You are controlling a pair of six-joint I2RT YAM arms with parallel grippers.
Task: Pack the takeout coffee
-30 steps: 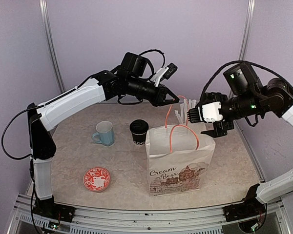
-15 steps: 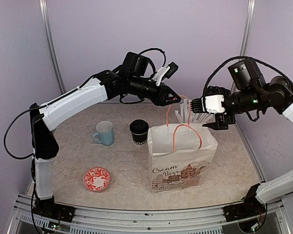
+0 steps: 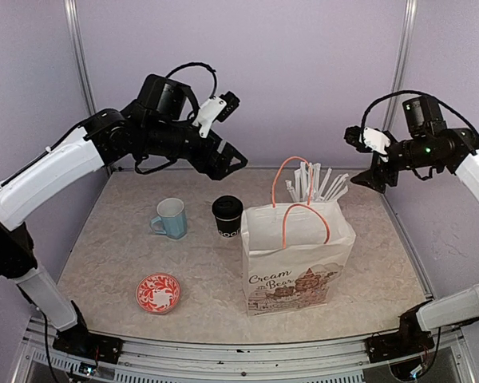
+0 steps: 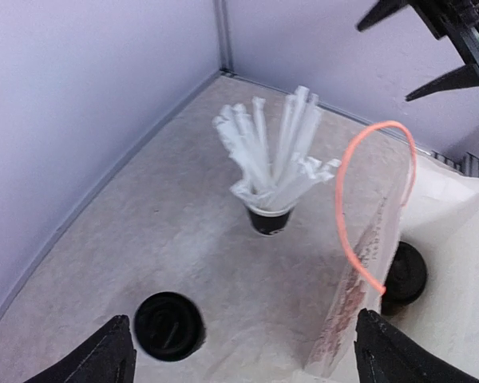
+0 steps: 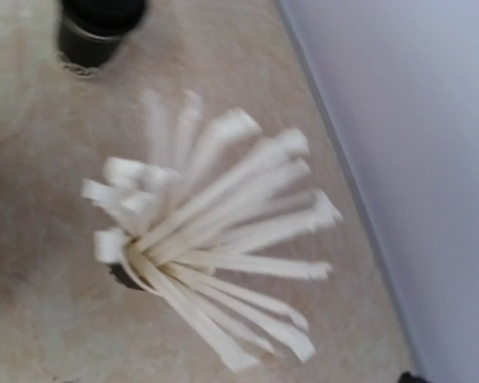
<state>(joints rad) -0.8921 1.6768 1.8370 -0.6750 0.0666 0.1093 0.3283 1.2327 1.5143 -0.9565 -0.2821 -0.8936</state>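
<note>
The takeout coffee (image 3: 227, 215), a small black cup with a black lid, stands on the table left of the open paper bag (image 3: 297, 263). In the left wrist view it (image 4: 169, 325) sits low between my open left fingers. The right wrist view shows it (image 5: 96, 28) at the top edge, blurred. My left gripper (image 3: 230, 166) (image 4: 242, 319) hangs open and empty above and behind the cup. My right gripper (image 3: 369, 169) (image 4: 391, 56) is open and empty to the right of the bag. A dark round lidded thing (image 4: 405, 274) shows past the bag's wall, seemingly inside.
A black cup full of white straws (image 3: 311, 183) (image 4: 267, 211) (image 5: 136, 271) stands just behind the bag. The bag's orange handles (image 3: 303, 215) stick up. A light blue mug (image 3: 171, 217) and a red patterned saucer (image 3: 158, 292) sit at the left. Walls close in at the back and sides.
My left gripper has opened, let go at the bag's handle and swung back to the left. My right arm has drawn back to the right, away from the bag.
</note>
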